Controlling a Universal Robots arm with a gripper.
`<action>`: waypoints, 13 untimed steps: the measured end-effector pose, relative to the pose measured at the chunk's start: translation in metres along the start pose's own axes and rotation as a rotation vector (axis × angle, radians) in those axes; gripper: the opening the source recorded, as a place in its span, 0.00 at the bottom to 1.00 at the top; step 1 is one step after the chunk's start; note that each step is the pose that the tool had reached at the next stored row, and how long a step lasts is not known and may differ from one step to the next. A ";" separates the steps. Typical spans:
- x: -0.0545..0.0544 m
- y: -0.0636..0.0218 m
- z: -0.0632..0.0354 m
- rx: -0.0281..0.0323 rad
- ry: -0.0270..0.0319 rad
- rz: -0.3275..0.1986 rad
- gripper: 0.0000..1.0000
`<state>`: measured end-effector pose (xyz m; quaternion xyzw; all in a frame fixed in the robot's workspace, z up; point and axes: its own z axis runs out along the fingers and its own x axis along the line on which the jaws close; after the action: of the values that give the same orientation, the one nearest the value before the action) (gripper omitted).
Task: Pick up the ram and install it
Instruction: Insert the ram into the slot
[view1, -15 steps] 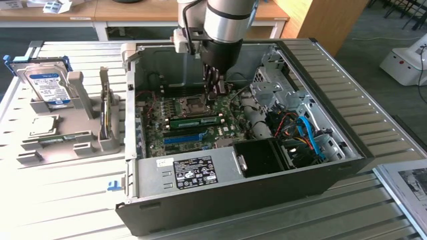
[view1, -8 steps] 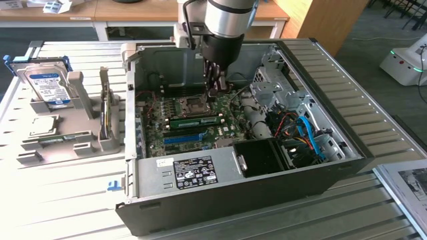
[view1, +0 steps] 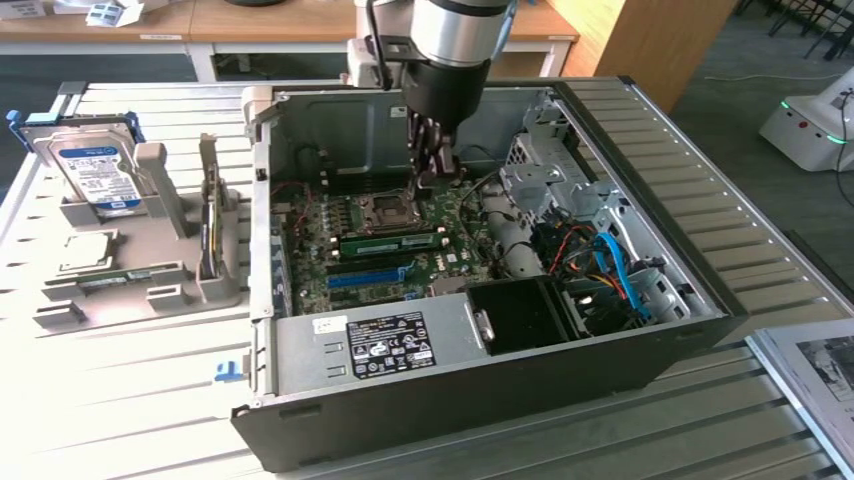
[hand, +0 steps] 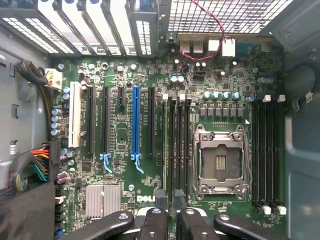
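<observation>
Black gripper, slightly parted and empty, hangs within the dark metal computer case walls, near the slotted green ram.

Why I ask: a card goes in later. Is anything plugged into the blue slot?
No, the blue slot lies bare along its whole length, with no card in it.
</observation>
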<state>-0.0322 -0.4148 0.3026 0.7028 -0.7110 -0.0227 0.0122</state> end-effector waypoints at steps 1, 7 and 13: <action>0.000 0.0000 -0.0011 0.0000 0.0000 0.000 0.19; 0.000 0.0002 -0.0084 0.0000 0.0000 0.000 0.19; 0.000 0.0005 -0.0164 0.0000 -0.0001 0.000 0.19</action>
<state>-0.0319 -0.4148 0.3190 0.7028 -0.7110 -0.0227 0.0122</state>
